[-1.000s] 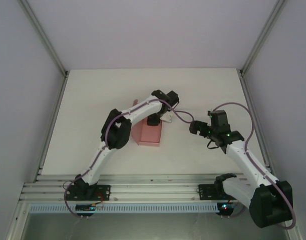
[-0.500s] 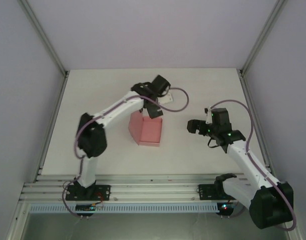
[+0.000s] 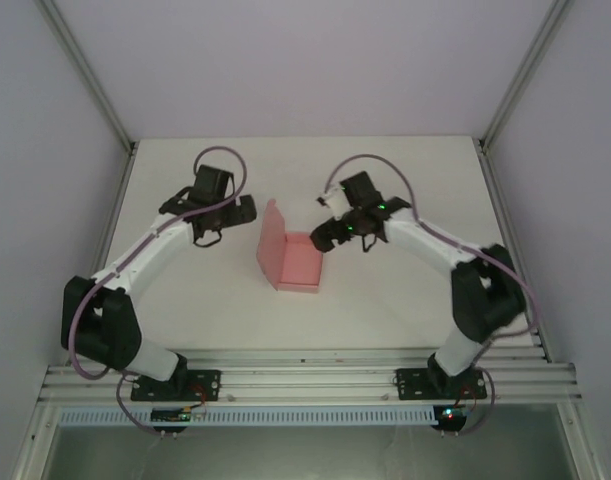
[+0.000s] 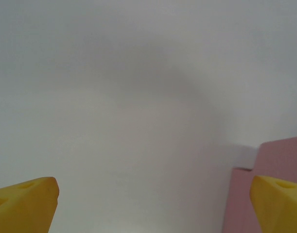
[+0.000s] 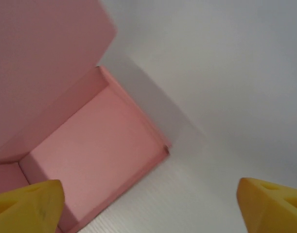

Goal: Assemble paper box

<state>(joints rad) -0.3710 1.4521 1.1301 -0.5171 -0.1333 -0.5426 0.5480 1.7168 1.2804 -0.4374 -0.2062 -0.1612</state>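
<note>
Left gripper (image 3: 205, 232) swung out to 9 o'clock of box (image 3: 297, 262); right gripper (image 3: 327, 234) came in at 3 o'clock; both spread wide, empty; lid (image 3: 270, 228) stood unshut

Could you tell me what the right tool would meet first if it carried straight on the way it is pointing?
Most likely the pink box: its open tray lies just ahead, with the raised lid behind it. Depth is unclear, so the right tool might graze the table first.

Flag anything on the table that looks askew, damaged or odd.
Nothing is damaged or spilled. The pink box sits slightly turned against the table edges, its lid standing open. The left tool and right tool are open, holding nothing.
</note>
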